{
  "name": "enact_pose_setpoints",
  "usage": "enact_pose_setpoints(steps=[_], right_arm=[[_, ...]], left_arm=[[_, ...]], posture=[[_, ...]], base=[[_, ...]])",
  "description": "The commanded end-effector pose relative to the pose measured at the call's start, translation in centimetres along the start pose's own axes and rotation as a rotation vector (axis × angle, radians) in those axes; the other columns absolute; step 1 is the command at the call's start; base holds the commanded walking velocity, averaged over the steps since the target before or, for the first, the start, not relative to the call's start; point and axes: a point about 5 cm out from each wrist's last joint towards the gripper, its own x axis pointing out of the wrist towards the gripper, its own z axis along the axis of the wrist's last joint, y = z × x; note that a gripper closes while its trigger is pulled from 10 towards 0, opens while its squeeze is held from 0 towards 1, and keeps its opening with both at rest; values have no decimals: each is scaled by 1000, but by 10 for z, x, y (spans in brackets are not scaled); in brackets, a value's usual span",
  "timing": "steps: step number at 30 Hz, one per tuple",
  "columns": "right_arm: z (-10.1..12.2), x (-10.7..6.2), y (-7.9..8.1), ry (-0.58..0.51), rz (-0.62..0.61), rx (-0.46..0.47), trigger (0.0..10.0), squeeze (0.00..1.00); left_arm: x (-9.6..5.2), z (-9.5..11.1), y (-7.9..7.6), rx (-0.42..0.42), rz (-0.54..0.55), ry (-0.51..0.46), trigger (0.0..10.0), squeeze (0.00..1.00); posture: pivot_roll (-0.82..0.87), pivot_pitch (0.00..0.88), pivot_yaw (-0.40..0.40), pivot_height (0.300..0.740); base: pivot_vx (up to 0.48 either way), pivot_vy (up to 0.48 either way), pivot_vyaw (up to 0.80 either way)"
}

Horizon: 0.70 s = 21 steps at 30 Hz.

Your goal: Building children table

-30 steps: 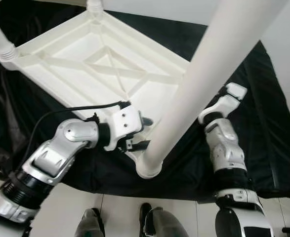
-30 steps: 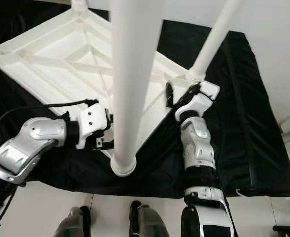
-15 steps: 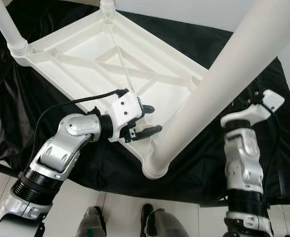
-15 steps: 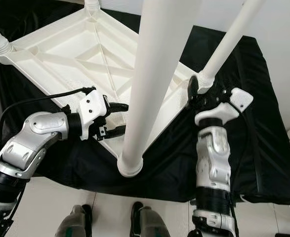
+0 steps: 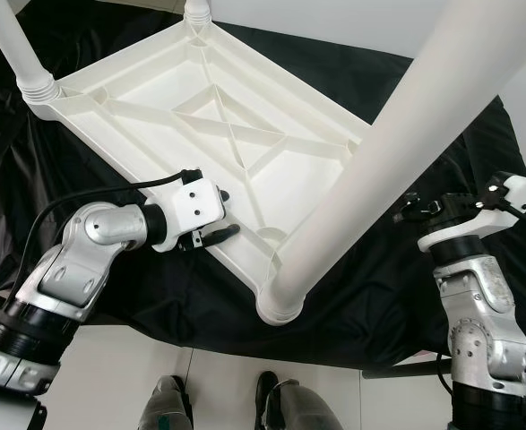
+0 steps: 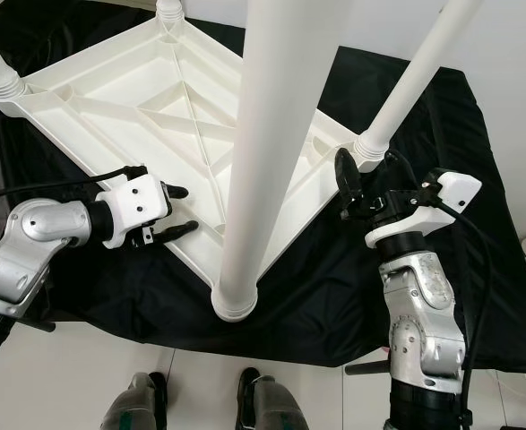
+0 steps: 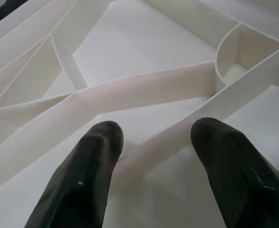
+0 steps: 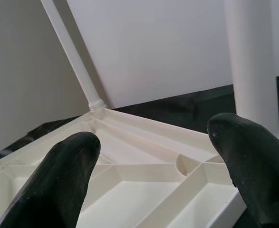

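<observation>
Table (image 5: 200, 116) upside down on black cloth (image 6: 478, 269), legs (image 6: 280, 152) upward. Left tool (image 6: 175, 210) spread apart at table's near rim; right tool (image 6: 345, 184) parted beside table's right corner leg (image 6: 406, 85).

White plastic children table (image 6: 128, 94), ribbed underside, white legs (image 6: 280, 152). Black cloth (image 6: 478, 224) beneath. Silver arms, black tool fingers (image 7: 82, 180). Pale floor tiles (image 6: 83, 376).
</observation>
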Motion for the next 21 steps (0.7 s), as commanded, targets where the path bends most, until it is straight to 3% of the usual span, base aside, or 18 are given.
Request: enact_pose_setpoints(steps=[1,2,4,10,15,21], right_arm=[[2,-3,3,-1,7,24,10000,0],[5,-3,6,-6,12,34,10000,0],[5,-3,6,-6,12,34,10000,0],[8,-16,13,28,64,74,10000,0],[3,-29,9,109,98,24,10000,0],[1,-41,1,160,39,-35,10000,0]], left_arm=[[9,-13,-2,-1,143,66,10000,0],[18,-10,-4,17,135,61,10000,0],[18,-10,-4,17,135,61,10000,0],[44,4,-11,-6,147,-5,10000,0],[58,8,-13,-12,159,-19,10000,0],[79,15,-11,-18,188,-38,10000,0]], posture=[[80,238,-59,740],[69,240,-51,740],[69,240,-51,740],[56,242,-47,740],[47,247,-43,740],[35,250,-44,740]], base=[[0,0,0],[0,0,0],[0,0,0],[0,0,0],[0,0,0],[0,0,0]])
